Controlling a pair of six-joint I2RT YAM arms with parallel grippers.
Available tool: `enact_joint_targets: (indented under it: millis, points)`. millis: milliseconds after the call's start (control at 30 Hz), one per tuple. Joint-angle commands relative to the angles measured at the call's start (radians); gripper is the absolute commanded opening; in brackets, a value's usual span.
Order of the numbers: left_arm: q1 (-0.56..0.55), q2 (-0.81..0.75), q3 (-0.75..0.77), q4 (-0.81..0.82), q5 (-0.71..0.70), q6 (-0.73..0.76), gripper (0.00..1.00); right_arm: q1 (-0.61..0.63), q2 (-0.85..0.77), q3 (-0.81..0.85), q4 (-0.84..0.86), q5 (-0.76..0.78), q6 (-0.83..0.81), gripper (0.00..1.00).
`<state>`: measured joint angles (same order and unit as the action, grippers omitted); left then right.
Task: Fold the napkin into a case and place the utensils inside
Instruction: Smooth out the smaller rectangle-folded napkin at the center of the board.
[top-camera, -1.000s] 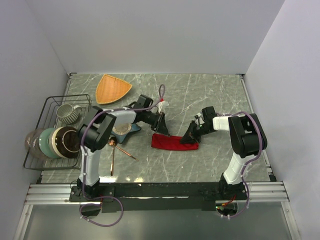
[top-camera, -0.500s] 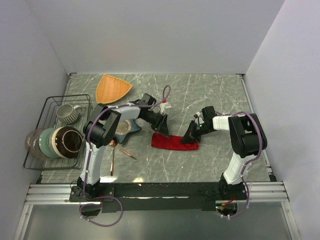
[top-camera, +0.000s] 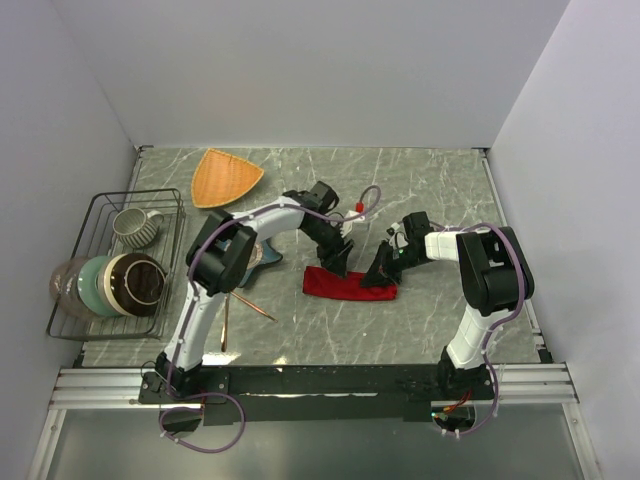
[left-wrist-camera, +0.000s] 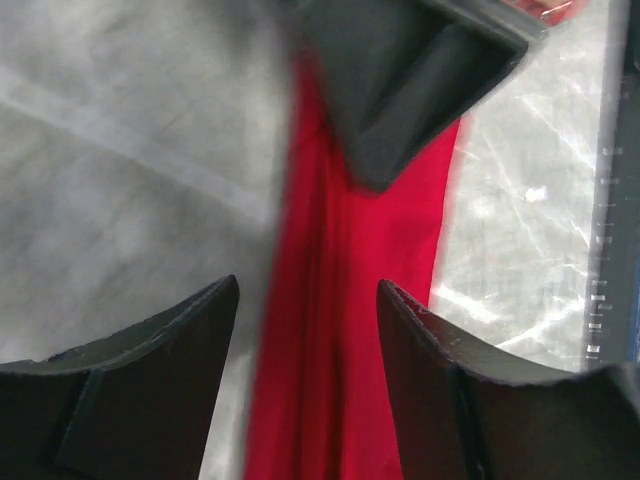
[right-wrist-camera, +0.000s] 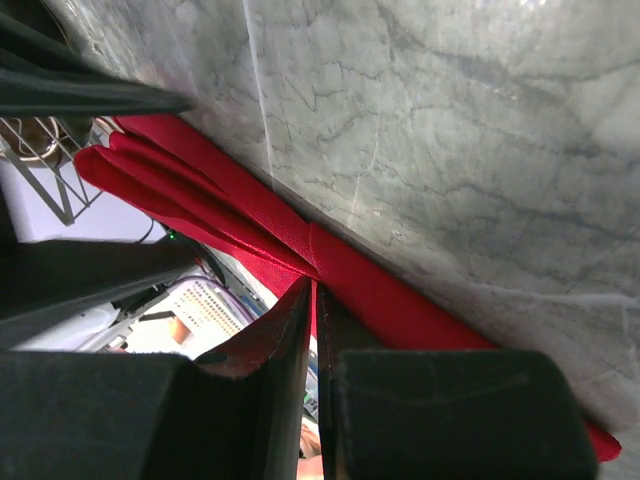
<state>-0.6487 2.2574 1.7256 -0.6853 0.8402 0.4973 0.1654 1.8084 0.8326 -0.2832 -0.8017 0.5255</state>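
Work the napkin (top-camera: 345, 284), a narrow folded strip mid-table: anchor with right gripper (top-camera: 380, 275), pinched on its right end; lower left gripper (top-camera: 340, 262), spread wide and empty, squarely across the folds, avoiding unrolling.

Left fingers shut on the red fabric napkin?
No, the left fingers stand apart with the red fabric napkin showing between them.

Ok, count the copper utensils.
2 utensils: one pointing at the near edge, one slanted beside it, left of the napkin. More may hide under the left arm.
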Motion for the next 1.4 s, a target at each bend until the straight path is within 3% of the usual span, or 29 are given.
enact_joint_targets:
  millis: [0, 333, 500, 600, 700, 733, 1033, 1367]
  points:
    - [-0.011, 0.065, 0.067, -0.083, -0.012, 0.09, 0.65, 0.005, 0.026, 0.0, -0.008, 0.214, -0.065, 0.15]
    - [-0.045, 0.113, 0.097, -0.16, 0.037, 0.144, 0.4, 0.006, 0.025, 0.0, -0.01, 0.216, -0.062, 0.16]
    - [-0.046, 0.114, 0.075, -0.145, 0.039, 0.133, 0.34, 0.006, 0.023, 0.002, -0.007, 0.213, -0.061, 0.16]
    - [-0.046, 0.122, 0.077, -0.14, 0.037, 0.119, 0.22, 0.005, 0.02, 0.005, -0.007, 0.208, -0.062, 0.16]
    - [-0.046, 0.119, 0.065, -0.129, 0.04, 0.101, 0.03, 0.005, 0.003, 0.04, -0.03, 0.177, -0.082, 0.18]
    - [-0.045, 0.116, 0.058, -0.111, 0.037, 0.09, 0.01, 0.005, -0.021, 0.054, -0.057, 0.162, -0.087, 0.19]
    - [-0.039, 0.067, -0.014, -0.023, 0.014, 0.032, 0.01, -0.136, -0.208, 0.079, -0.172, -0.031, -0.061, 0.31]
    - [-0.034, 0.048, -0.047, 0.029, -0.024, -0.014, 0.01, -0.199, -0.064, -0.084, -0.103, 0.019, -0.001, 0.29]
